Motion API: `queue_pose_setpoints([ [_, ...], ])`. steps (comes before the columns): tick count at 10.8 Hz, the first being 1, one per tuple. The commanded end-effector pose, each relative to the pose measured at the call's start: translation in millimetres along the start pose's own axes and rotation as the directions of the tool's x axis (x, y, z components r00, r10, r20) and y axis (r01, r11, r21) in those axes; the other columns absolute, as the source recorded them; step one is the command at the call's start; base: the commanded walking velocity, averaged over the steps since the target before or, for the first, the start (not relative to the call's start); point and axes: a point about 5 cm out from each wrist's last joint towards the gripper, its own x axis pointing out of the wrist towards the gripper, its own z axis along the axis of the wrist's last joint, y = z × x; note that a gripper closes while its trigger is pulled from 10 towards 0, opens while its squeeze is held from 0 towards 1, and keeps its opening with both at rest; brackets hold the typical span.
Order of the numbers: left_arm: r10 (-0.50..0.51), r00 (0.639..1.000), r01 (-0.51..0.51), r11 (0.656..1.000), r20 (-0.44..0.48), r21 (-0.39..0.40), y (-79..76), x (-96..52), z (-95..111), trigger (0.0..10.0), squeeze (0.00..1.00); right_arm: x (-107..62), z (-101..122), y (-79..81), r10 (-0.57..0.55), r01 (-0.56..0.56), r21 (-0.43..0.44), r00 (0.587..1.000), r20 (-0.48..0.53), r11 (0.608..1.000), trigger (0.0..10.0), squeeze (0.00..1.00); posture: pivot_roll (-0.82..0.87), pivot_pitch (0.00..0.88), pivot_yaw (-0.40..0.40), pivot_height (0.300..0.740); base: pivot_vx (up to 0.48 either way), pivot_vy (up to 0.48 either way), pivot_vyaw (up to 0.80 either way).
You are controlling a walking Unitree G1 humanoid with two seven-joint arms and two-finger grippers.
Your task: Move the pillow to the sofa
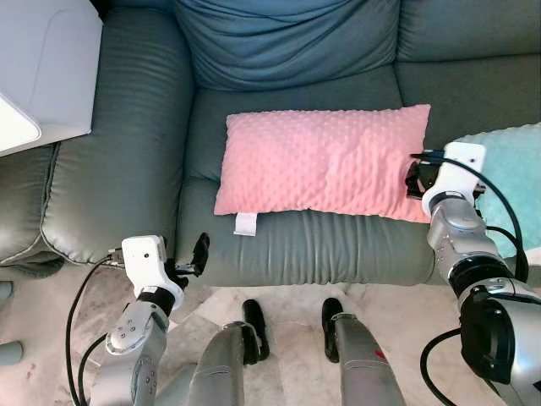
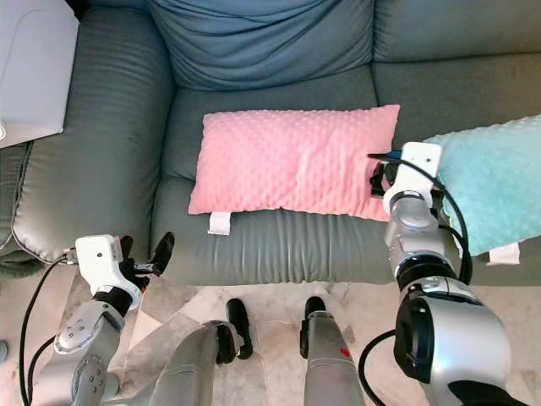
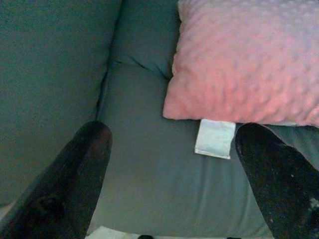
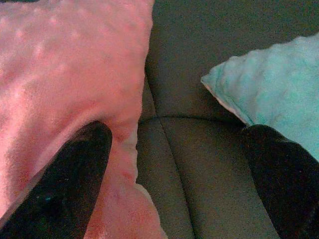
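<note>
Even, soft daylight in head views; wrist views dimmer (slightly blurred).

Open seat gap (image 4: 184,149) between pillows

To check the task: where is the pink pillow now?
The pink pillow lies flat on the sofa seat, beside the teal pillow to its right.

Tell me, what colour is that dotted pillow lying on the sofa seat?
Pink; the dotted pillow shows best in the left eye view.
</note>
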Motion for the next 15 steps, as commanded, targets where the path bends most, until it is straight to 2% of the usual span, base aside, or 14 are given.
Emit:
queue_pose_setpoints([
  [1,0.037,0.999,-0.037,0.999,-0.038,0.0,9.7,-6.3,-8.0,10.0,0.0,-5.5,-19.6,0.6,-0.009,0.006,-0.081,0.999,-0.047,0.997,10.0,0.13,-0.09,0.433,0.182,0.74,0.0,0.0,0.0],
  [2,0.032,0.999,-0.032,0.999,-0.023,-0.007,6.5,-3.4,-4.9,10.0,0.0,-7.3,-22.3,-2.6,-0.03,0.026,-0.166,0.999,-0.021,0.986,10.0,0.0,-0.1,0.412,0.177,0.74,0.0,0.0,0.0],
  [5,0.021,1.0,-0.021,1.0,-0.006,-0.02,2.5,2.5,-2.0,10.0,0.0,-8.5,-21.8,-5.8,-0.065,0.066,-0.199,0.998,0.012,0.978,10.0,0.0,-0.14,0.364,0.171,0.74,0.0,0.0,0.0],
  [15,0.021,1.0,-0.021,1.0,-0.006,-0.02,2.5,2.5,-2.0,10.0,0.0,-8.5,-21.8,-5.8,-0.065,0.066,-0.199,0.998,0.012,0.978,10.0,0.0,-0.14,0.364,0.171,0.74,0.0,0.0,0.0],
])
